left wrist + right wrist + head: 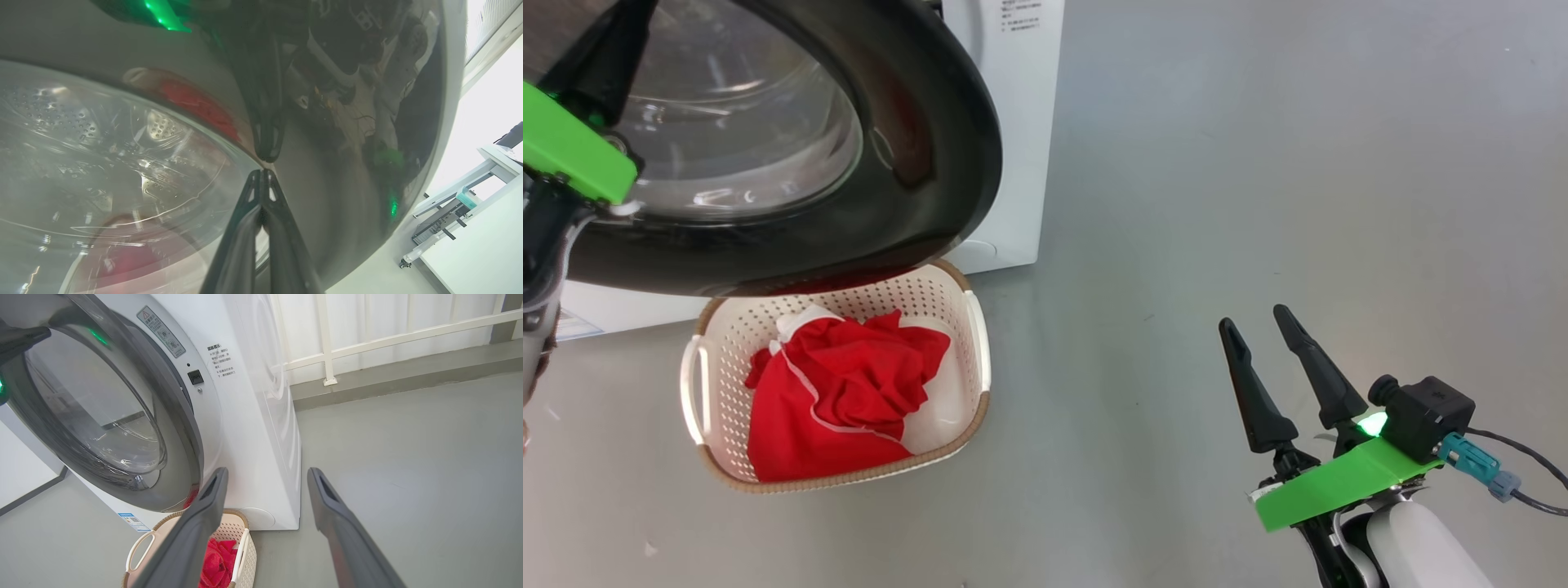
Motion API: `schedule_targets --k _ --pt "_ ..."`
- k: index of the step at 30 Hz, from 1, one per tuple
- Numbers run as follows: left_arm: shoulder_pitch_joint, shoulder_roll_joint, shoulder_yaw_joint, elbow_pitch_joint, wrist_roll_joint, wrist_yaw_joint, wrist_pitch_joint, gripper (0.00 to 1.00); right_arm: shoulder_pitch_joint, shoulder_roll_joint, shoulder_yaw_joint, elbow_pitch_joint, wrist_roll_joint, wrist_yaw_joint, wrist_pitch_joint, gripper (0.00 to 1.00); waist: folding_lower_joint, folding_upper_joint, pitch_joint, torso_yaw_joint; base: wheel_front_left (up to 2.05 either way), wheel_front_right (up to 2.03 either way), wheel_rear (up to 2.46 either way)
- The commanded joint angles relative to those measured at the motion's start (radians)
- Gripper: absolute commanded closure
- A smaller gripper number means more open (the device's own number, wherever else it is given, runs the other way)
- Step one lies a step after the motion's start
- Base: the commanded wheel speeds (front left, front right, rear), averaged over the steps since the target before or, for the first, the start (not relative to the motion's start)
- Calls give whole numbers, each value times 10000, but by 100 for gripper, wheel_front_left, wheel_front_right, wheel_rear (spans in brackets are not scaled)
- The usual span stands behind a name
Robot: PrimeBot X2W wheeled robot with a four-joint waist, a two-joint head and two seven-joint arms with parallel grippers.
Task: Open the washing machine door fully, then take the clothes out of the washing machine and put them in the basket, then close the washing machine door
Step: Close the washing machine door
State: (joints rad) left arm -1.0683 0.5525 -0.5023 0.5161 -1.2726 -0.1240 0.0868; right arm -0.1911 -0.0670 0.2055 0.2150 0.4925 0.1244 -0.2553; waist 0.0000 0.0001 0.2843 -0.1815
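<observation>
On the head view, my left end effector (600,57) sits at the upper left against the washing machine door (915,163), which hangs out over the basket (976,343) on the floor (1258,163). The clothes (841,384) lie bunched inside the basket, so I judge only the closing is left. My right end effector (1253,317) is low on the right, fingers moderately apart, holding nothing. The left wrist view gives what the head view cannot: the left end effector (261,173) has its fingers pressed together with nothing between them, tips touching the door (347,163) just where the black rim meets the glass window (102,143). To do this well I'd push on the rim rather than the slick glass, square to the surface so the tips don't skid, and follow the swing until the latch catches. The right wrist view adds the gap: the door (179,428) stands ajar from the washing machine (253,416), latch socket (195,377) exposed. The right end effector (267,470) is spread wide and empty off to the right of the basket (241,516) and clothes (216,559).
</observation>
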Motion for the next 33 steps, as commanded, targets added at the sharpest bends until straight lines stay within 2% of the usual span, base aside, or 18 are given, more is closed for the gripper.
schedule_targets --k 1,7,10,15,17,18,20,22,24,25,33 --pt "-97 569 271 -294 -120 -67 -95 100 -127 -40 165 -214 27 63 -65 0 0 -1 -64 77 0 0 0" --pt "636 763 94 -548 -578 -67 -728 100 -14 -199 149 -190 -1 63 -65 0 0 -1 -310 297 0 0 0" --pt "1190 876 -76 -647 -695 -67 -1150 93 104 -295 124 -179 -15 63 -65 0 0 -1 -500 403 0 0 0" --pt "2036 970 -186 -778 -979 -67 -1830 89 302 -447 66 -195 -57 63 -65 0 0 -1 -758 560 0 0 0" --pt "2481 1012 -315 -860 -1068 -67 -2101 78 415 -527 21 -202 -74 63 -65 0 0 -1 -890 666 0 0 0" --pt "2682 1027 -355 -890 -1124 -67 -2246 65 464 -570 4 -212 -82 63 -65 0 0 -1 -942 720 0 0 0" --pt "3025 1077 -477 -1004 -1180 -67 -2477 51 542 -655 -30 -231 -97 63 -65 0 0 -1 -1018 832 0 0 0" --pt "3381 1125 -640 -1157 -1182 -67 -2695 24 622 -729 -49 -231 -105 63 -65 0 0 -1 -1115 935 0 0 0" --pt "3725 1189 -808 -1259 -1116 -67 -2886 4 707 -800 -66 -238 -110 63 -65 0 0 -1 -1207 1038 0 0 0" --pt "3891 1212 -900 -1305 -1069 -67 -2970 0 755 -830 -84 -242 -112 63 -65 0 0 -1 -1242 1091 0 0 0" --pt "5136 1184 -1173 -1203 -285 -67 -3444 0 1080 -1020 -176 -252 -121 63 -65 0 0 -1 -1494 1350 0 0 0"
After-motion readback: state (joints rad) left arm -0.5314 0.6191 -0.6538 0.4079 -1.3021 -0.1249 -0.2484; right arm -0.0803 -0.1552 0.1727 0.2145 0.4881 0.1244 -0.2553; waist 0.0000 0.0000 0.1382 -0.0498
